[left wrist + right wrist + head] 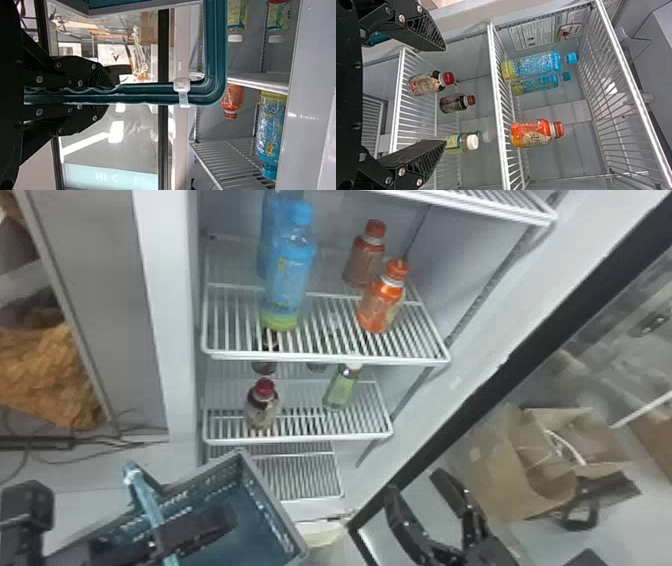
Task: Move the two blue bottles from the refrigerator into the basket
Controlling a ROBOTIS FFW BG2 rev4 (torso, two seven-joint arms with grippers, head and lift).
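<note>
Two blue bottles stand one behind the other at the left of the upper refrigerator shelf; the front blue bottle (288, 275) partly covers the rear blue bottle (267, 235). In the right wrist view the front blue bottle (536, 64) and rear blue bottle (538, 84) appear too. My right gripper (415, 485) is low before the refrigerator, right of the basket (270, 510); in its wrist view the gripper (443, 95) is open and holds nothing. My left gripper (162, 540) is at the basket; in its wrist view the gripper (113, 93) is shut on the basket's teal handle (150, 94).
Orange bottles (382, 302) stand right of the blue ones. A dark-red-capped bottle (262, 405) and a green bottle (342, 387) are on the shelf below. The upper shelf's front edge (325, 358) and the open door's dark frame (480, 390) bound the space. A paper bag (500, 470) is at right.
</note>
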